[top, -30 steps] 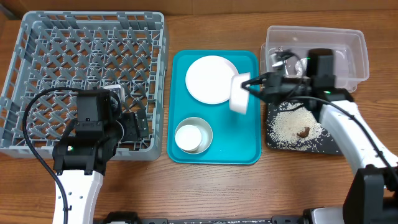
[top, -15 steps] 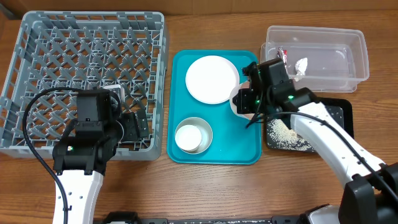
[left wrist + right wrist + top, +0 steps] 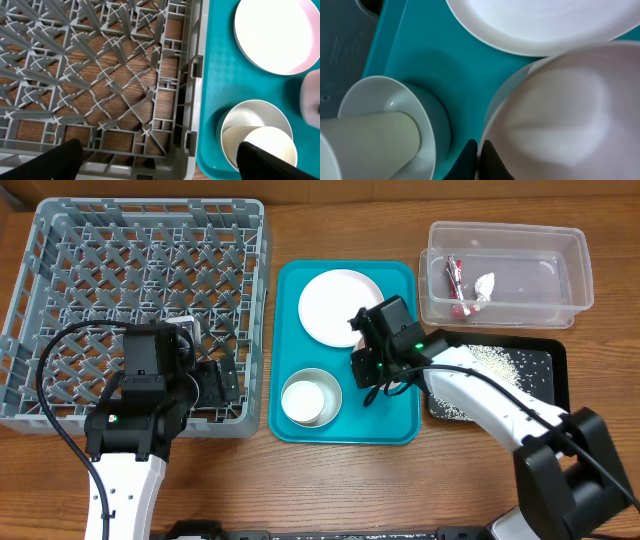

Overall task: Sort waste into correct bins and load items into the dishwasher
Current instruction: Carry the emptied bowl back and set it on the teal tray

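My right gripper is shut on the rim of the small white bowl and holds it low over the teal serving tray. The arm hides the bowl in the overhead view. The large white plate lies just behind it. The greyish bowl holds the white cup. My left gripper is open and empty over the front right corner of the grey dish rack. The wrapper and crumpled paper lie in the clear tub. Rice grains lie on the black tray.
The teal tray sits between the rack and the two bins. The left wrist view shows the rack's lattice floor, the plate and the greyish bowl with the cup. My right arm crosses the black tray's left part and hides any brown lump.
My right gripper has lowered the small bowl over the teal tray by the plate. The left arm has not moved.
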You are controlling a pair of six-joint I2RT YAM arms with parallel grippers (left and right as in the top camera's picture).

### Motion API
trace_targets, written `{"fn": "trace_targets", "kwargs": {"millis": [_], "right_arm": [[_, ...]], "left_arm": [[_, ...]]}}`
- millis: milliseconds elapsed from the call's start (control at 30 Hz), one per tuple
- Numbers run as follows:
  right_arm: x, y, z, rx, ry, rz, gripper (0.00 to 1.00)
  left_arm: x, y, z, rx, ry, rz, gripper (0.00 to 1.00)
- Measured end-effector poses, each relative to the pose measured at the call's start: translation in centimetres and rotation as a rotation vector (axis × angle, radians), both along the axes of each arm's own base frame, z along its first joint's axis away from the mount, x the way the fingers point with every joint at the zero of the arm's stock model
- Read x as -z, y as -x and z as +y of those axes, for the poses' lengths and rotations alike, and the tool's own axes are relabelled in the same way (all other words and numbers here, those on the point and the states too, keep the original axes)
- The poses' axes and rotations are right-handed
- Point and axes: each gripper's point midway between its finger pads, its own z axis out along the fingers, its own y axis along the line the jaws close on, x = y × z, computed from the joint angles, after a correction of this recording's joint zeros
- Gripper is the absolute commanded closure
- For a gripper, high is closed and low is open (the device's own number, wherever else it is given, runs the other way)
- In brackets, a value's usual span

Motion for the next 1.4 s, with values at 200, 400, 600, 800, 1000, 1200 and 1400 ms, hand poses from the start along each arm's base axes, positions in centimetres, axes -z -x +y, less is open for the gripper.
{"fn": "trace_targets", "kwargs": {"millis": [200,400,600,800,1000,1200,1400], "right_arm": [[0.1,0.3,0.5,-0.021,0.010,0.000,0.73],[-0.8,1.1,0.0,-0.025,0.044,0.055,0.64],[-6.0,0.1,1.1,-0.033,0.024,0.046,0.62],[-7.3,1.7,2.9,-0.070,0.001,0.078,0.60],[-6.6,3.7,4.9,-0.094,0.008,0.109,0.62],[-2.7,4.6,5.5,-0.066,0.067,0.211,0.72],[-0.2,4.9,5.3,-0.033,0.105,0.276,0.81]], "left_arm": [[0.0,0.0,0.0,0.000,0.000,0.000,0.00],[0.0,0.0,0.0,0.000,0.000,0.000,0.00],[0.0,0.0,0.0,0.000,0.000,0.000,0.00],[0.0,0.0,0.0,0.000,0.000,0.000,0.00],[0.0,0.0,0.0,0.000,0.000,0.000,0.00],[0.0,0.0,0.0,0.000,0.000,0.000,0.00],[0.0,0.0,0.0,0.000,0.000,0.000,0.00]]}}
